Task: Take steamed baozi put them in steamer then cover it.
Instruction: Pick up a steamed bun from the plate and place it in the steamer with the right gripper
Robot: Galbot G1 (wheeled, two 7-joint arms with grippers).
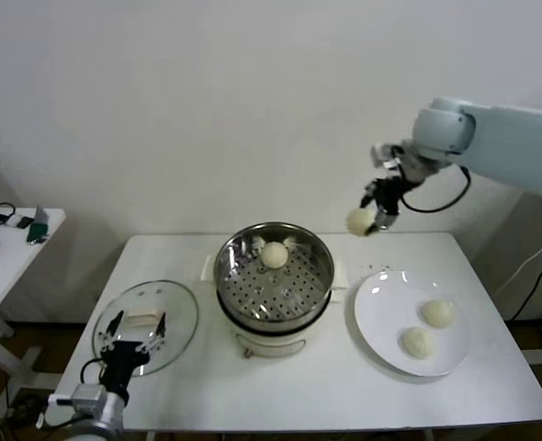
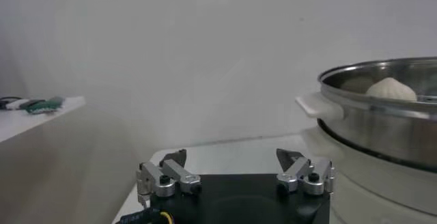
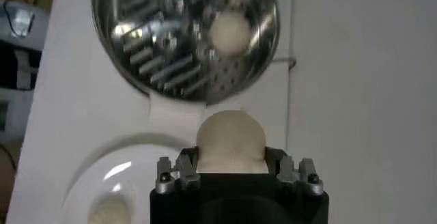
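**Right gripper holds one of four baozi in the air**

The right gripper (image 1: 370, 219) is raised above the table's (image 1: 335, 386) far edge, at about one o'clock from the steamer (image 1: 274, 276), its jaws clamped on a single steamed baozi (image 1: 358, 220). Four baozi in all: one in the gripper, one (image 1: 274, 254) on the steamer's perforated tray toward its twelve o'clock rim, and two (image 1: 437, 313) (image 1: 418, 343) on the one white plate (image 1: 381, 322) at three o'clock from the steamer. The one glass cover (image 1: 175, 317) lies flat on the table at nine o'clock from the steamer. The left gripper (image 1: 135, 327) hovers over the cover, jaws wide and holding nothing.
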